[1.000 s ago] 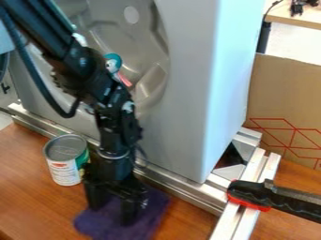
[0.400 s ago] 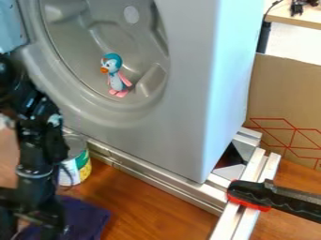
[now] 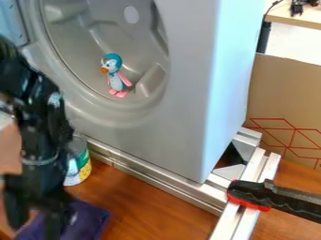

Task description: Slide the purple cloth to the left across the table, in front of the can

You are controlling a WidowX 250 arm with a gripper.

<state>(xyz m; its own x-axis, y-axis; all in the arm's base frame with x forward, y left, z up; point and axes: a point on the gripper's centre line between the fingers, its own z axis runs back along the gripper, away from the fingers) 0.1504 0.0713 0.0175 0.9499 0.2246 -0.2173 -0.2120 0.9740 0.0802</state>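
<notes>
Purple cloth, down at the lower left on the wooden tabletop, and here's the black gripper right over it, fingers set wide apart, no fold visibly pinched; whether the tips touch the fabric, I can't tell. The risk, as I judge it: too shallow a bite and the cloth slips free; too much downward push and it bunches or drags. And watch that can, upright just behind the cloth and close beside the arm: a sideways swing could knock it against the metal rail. Print now: the can wears a white, green and yellow label, partly hidden behind the arm, its lettering too unclear to make out. Over on the right, the cardboard carries red crisscross lines, no legible words there.
</notes>
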